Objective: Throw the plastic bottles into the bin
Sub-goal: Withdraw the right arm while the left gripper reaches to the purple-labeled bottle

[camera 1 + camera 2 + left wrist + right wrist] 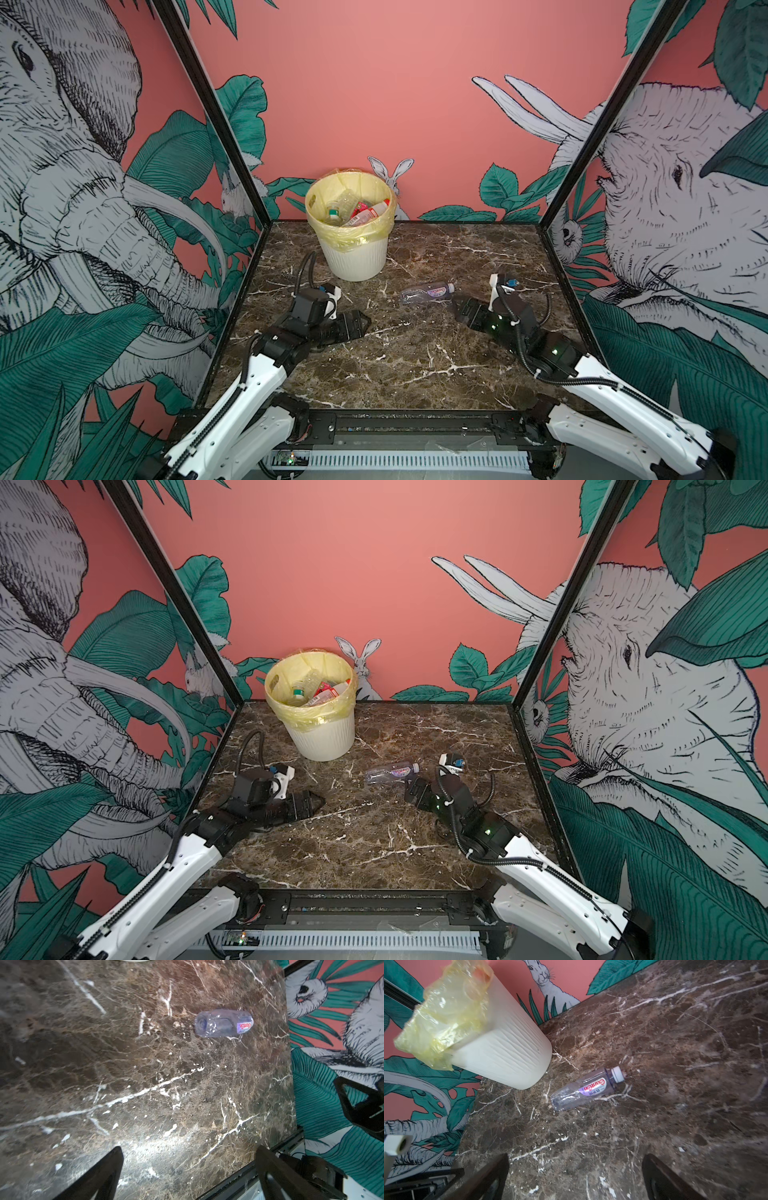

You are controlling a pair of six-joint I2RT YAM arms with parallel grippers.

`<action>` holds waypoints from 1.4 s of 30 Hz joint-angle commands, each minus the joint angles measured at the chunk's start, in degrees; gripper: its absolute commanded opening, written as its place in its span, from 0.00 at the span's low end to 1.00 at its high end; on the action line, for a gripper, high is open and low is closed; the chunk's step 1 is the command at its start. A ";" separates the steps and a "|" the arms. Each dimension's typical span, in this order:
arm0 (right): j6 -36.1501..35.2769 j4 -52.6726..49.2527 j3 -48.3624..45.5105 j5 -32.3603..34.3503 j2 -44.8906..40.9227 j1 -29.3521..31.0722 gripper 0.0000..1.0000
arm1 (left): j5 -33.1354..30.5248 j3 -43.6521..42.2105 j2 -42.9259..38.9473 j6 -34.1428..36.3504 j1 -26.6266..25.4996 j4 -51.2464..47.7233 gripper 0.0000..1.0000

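Bare marble table (415, 365) surrounds the lone bottle (428, 293) (bin (357, 257) stands apart behind).

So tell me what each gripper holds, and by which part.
Nothing: left gripper and right gripper both open, empty; the bottle lies free on the table.

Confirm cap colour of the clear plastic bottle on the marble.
White cap, best in right wrist view.

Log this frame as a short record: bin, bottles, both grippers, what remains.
bin: upright at the table's back, yellow liner
binned bottles: several, exact count unclear
loose bottle: one, clear, white cap, on its side on the table, in front of the bin
left gripper: open, empty
right gripper: open, empty, near the loose bottle, not touching
remaining: loose bottle into bin
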 commanded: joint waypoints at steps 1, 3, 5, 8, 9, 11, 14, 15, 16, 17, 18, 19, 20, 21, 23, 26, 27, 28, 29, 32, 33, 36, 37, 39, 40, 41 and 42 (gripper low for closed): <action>1.87 -3.68 -3.06 2.33 -4.41 -0.57 0.99 | -3.80 4.86 5.23 5.20 -2.41 1.68 0.99; 2.49 -4.87 -5.39 2.48 -7.36 -0.73 0.99 | -5.43 7.24 8.41 9.16 -4.93 3.89 1.00; 2.95 -6.71 -6.76 2.90 -9.72 -0.86 0.99 | -5.73 9.62 11.55 12.34 -6.18 5.12 0.99; 3.38 -9.53 -8.16 3.69 -13.26 -1.00 0.99 | -4.33 13.69 16.90 16.98 -6.76 5.73 0.99; 3.55 -10.08 -8.75 3.95 -14.32 -1.10 0.99 | -4.64 15.21 18.53 19.21 -7.58 5.69 1.00; 3.93 -10.93 -9.66 4.13 -16.32 -1.12 0.99 | -9.31 16.65 20.59 23.94 -10.90 7.32 0.99; 3.55 -11.51 -10.50 3.86 -18.82 -1.07 0.99 | -8.05 20.09 25.46 28.95 -12.90 8.80 1.00; 3.45 -12.09 -10.43 3.93 -19.49 -1.20 0.99 | -7.59 22.06 27.26 30.15 -14.39 8.16 0.99; 3.31 -12.65 -10.35 4.09 -19.90 -1.16 0.99 | -7.56 23.51 28.83 31.42 -14.84 7.99 1.00; 3.38 -13.34 -10.37 4.43 -20.40 -1.20 0.99 | -7.56 24.90 30.37 33.17 -15.31 8.23 0.99; 3.34 -13.82 -10.44 4.63 -20.77 -1.21 0.99 | -7.47 26.05 31.78 34.79 -15.75 8.66 0.99; 3.30 -14.18 -10.50 4.64 -21.17 -1.21 0.99 | -7.38 27.00 33.11 36.19 -16.01 9.03 1.00; 3.30 -14.50 -10.60 4.80 -21.37 -1.16 1.00 | -7.29 28.05 34.51 37.62 -16.17 9.40 0.99; 3.39 -14.78 -10.61 4.90 -21.50 -1.21 0.99 | -7.25 29.02 35.83 38.88 -16.17 9.75 0.99; 3.40 -15.26 -10.61 4.95 -21.74 -1.16 0.99 | -6.85 30.82 38.37 40.92 -16.24 10.44 0.99; 3.30 -15.82 -10.61 5.08 -21.87 -1.24 0.99 | -6.58 35.14 43.00 43.57 -16.42 8.54 0.99; 3.25 -16.00 -10.61 5.23 -21.75 -1.27 0.99 | -6.87 36.40 44.61 44.65 -16.59 8.11 0.99; 3.24 -16.13 -10.61 5.34 -21.78 -1.28 1.00 | -7.47 37.53 46.00 45.29 -16.69 7.69 0.99; 3.14 -16.16 -10.68 5.51 -21.72 -1.27 0.99 | -7.77 38.71 47.51 46.10 -16.72 7.36 0.99; 2.83 -15.38 -11.60 5.71 -21.46 -1.34 0.99 | -8.38 41.75 51.87 47.53 -16.79 6.44 0.99; 2.85 -14.93 -11.91 5.70 -21.31 -1.33 1.00 | -8.59 42.92 53.51 47.85 -16.77 5.82 0.99; 2.96 -14.38 -12.34 5.69 -20.93 -1.34 1.00 | -8.38 46.60 57.56 49.21 -17.01 2.82 0.99; 2.97 -14.25 -12.36 5.89 -20.84 -1.41 1.00 | -8.48 47.19 58.30 49.67 -17.25 2.60 0.99; 2.77 -14.02 -12.46 6.04 -20.50 -1.42 1.00 | -9.23 48.07 59.74 50.71 -17.71 2.47 0.99; 2.64 -13.89 -12.61 6.15 -20.35 -1.56 1.00 | -9.61 48.28 60.20 50.98 -17.83 2.76 0.99; 2.51 -13.89 -12.46 6.28 -20.09 -1.56 1.00 | -9.80 48.45 60.63 51.31 -17.82 2.90 0.99; 2.41 -13.91 -12.42 6.42 -19.84 -1.63 1.00 | -10.03 48.63 61.15 51.59 -17.85 3.15 0.99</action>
